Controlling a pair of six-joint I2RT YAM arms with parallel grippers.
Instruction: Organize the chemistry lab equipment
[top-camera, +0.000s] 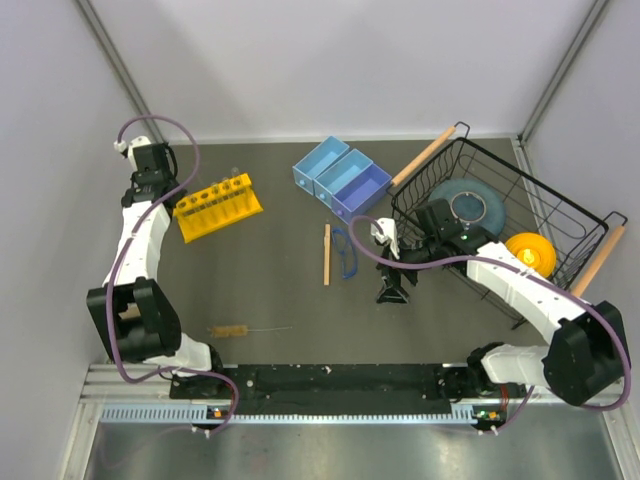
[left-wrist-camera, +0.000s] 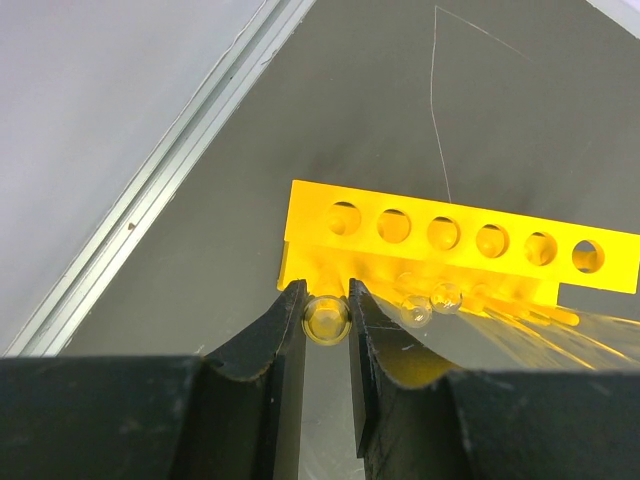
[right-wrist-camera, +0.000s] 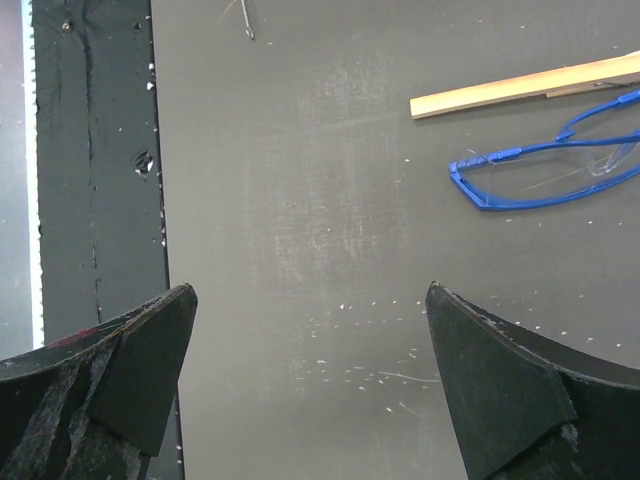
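My left gripper (left-wrist-camera: 327, 300) is shut on a thin clear glass tube (left-wrist-camera: 326, 317), seen end-on, just in front of the near end of a yellow tube rack (left-wrist-camera: 460, 240). Other glass tubes (left-wrist-camera: 432, 300) stand in the rack. In the top view the left gripper (top-camera: 172, 198) is at the left end of the rack (top-camera: 218, 208). My right gripper (right-wrist-camera: 310, 300) is open and empty over bare mat. The blue-framed safety glasses (right-wrist-camera: 545, 170) and the wooden stick (right-wrist-camera: 520, 88) lie beyond it. In the top view the glasses (top-camera: 345, 255), the stick (top-camera: 326, 254) and the brush (top-camera: 232, 329) lie on the mat.
Three blue bins (top-camera: 340, 175) stand at the back centre. The black wire basket (top-camera: 560, 215) at the right holds a grey-blue plate (top-camera: 466, 205) and a yellow bowl (top-camera: 530, 252). The right gripper (top-camera: 392, 292) is left of the basket. The left wall is close to the rack.
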